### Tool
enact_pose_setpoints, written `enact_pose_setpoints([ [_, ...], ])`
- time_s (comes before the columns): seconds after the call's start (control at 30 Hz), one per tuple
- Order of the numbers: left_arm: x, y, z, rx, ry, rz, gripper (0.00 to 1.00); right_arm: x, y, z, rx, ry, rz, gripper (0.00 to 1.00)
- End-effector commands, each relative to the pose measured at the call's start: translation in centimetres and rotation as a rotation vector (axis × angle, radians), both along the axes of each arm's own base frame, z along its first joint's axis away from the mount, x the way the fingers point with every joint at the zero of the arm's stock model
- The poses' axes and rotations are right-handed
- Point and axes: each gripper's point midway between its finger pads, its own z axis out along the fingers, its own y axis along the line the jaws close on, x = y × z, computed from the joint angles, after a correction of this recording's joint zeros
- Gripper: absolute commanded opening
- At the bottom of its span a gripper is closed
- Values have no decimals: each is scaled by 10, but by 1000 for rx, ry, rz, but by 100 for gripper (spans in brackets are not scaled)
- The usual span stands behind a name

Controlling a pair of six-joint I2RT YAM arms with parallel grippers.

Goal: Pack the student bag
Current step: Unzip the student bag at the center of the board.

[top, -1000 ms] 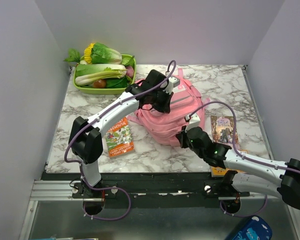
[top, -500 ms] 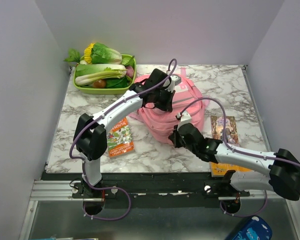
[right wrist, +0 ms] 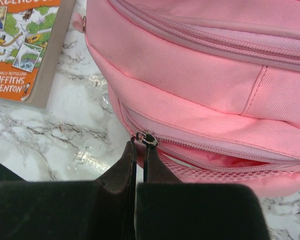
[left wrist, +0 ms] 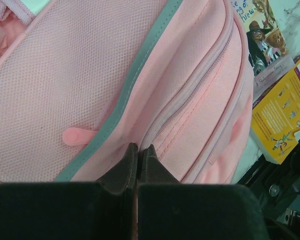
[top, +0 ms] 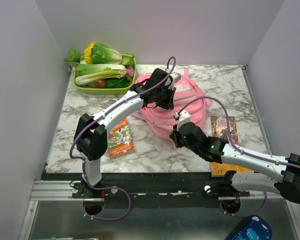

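The student bag (top: 162,122) lay just 12 o'clock of table centre, the left gripper (left wrist: 138,147) clenched against its top fabric and the right gripper (right wrist: 139,145) pinching the zip pull (right wrist: 146,138) at its 6 o'clock edge, so a skewed tug risked the pull slipping free or the bag dragging.

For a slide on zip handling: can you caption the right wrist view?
Right pincer, shut, tips at the zip slider of the pink student bag, orange book beside it.

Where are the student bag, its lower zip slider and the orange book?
student bag (top: 160,122), top view, front pocket fabric.
zip slider (right wrist: 146,138), right wrist view, metal ring.
orange book (top: 121,137), top view, cover.
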Motion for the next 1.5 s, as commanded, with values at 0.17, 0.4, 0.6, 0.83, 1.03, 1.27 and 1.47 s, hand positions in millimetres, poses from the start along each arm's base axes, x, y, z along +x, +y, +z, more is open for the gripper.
enact_pose_setpoints([
  [0.17,31,-21,55,-143,-218,13,0,-28,53,-4,4,121,230,1],
  [0.4,11,-27,70,-211,-169,-48,0,-19,101,-9,-12,120,370,1],
  [0.6,-7,-38,95,-311,-74,-80,0,-8,120,-18,-10,105,383,1],
  [0.83,-19,-41,123,-446,54,-69,0,27,132,-7,-6,-131,280,13],
  [1.03,-10,-26,127,-550,170,-49,0,38,147,7,29,-276,317,16],
  [1.27,-3,-1,136,-722,323,-9,0,55,153,5,104,-378,239,21],
  [1.47,-3,-2,127,-719,333,-7,0,64,167,-4,65,-349,222,31],
])
